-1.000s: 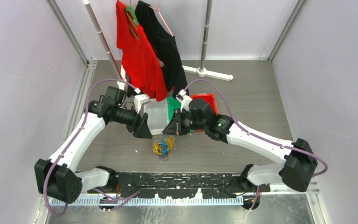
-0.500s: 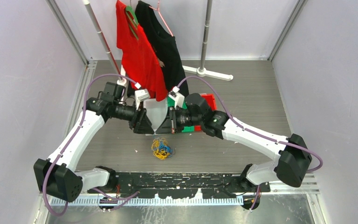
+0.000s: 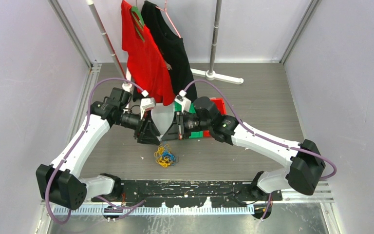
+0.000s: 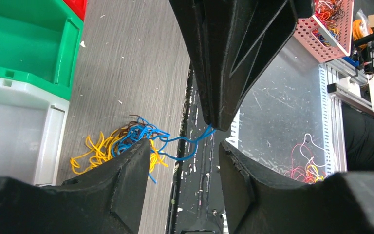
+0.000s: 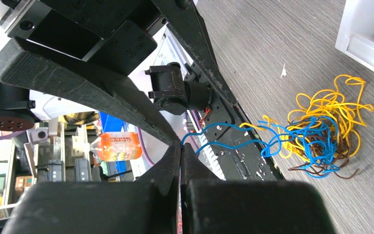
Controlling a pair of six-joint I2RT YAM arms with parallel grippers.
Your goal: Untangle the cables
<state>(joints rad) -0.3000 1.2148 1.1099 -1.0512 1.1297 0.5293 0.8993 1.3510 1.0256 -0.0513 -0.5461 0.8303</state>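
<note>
The cables (image 3: 164, 157) lie in a hand-sized bunch of yellow, blue and dark strands on the grey table, just in front of both grippers. My right gripper (image 3: 171, 135) is shut on a blue cable (image 5: 224, 126), which runs slack from its fingertips (image 5: 181, 146) down to the cables (image 5: 321, 131). My left gripper (image 3: 152, 139) faces it closely and is open and empty. In the left wrist view its jaws (image 4: 184, 144) stand apart around the blue cable (image 4: 175, 138), below the right gripper's tip (image 4: 214, 127). The cables (image 4: 121, 141) lie partly behind its left finger.
A white bin (image 3: 163, 119), a green bin (image 3: 181, 107) and a red bin (image 3: 216, 103) stand right behind the grippers. A red shirt (image 3: 143, 58) and a black shirt (image 3: 173, 48) hang on a rack at the back. The black base rail (image 3: 185, 190) runs along the near edge.
Both grippers have stayed close together above the bunch, the right moving left. The left gripper has risen a little. The bunch has slid a little to the left.
</note>
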